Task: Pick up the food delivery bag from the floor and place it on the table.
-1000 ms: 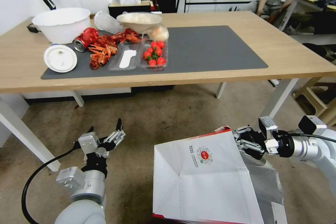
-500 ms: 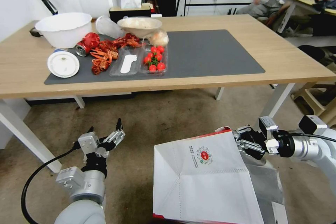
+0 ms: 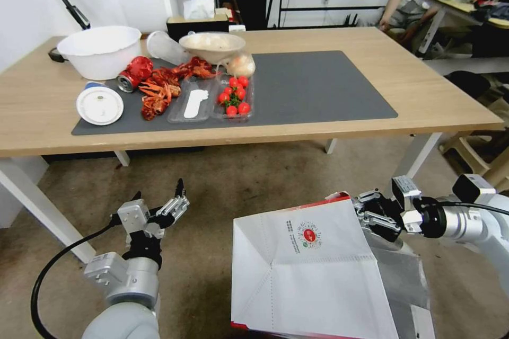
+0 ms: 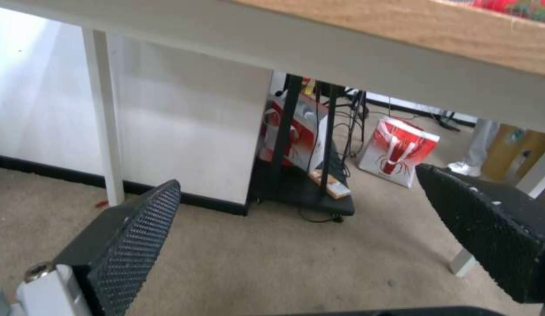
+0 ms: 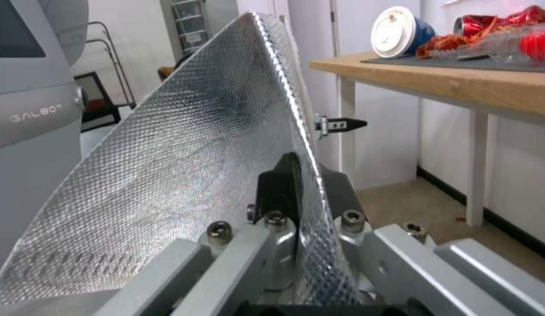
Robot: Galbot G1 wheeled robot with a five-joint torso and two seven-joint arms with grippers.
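While the bag hangs from one pinched edge, these points matter for the lift.

Bag position: the food delivery bag [image 3: 313,270] is low in front of the robot, on its right side, over the floor [image 3: 238,185] and short of the table [image 3: 440,90]; whether its base touches the carpet I cannot tell.

Right gripper [image 3: 371,215]: jaws closed tight on the bag's upper rim, at its far right corner; the right wrist view shows the foil-lined wall [image 5: 184,162] sandwiched between the fingers [image 5: 282,184].

Left gripper [image 3: 159,196]: jaws spread wide, holding nothing, hovering above the carpet to the left of the bag, apart from it.

Handling: thin paper with foil, so probably light but floppy; the creased front panel suggests it folds easily, and a single-corner grip is likely to let it swing and tilt.

Better hold: probably the rim near the fold, or the handles, which I cannot see.

Landing spot: the bare right half of the dark mat [image 3: 318,85], away from the food.
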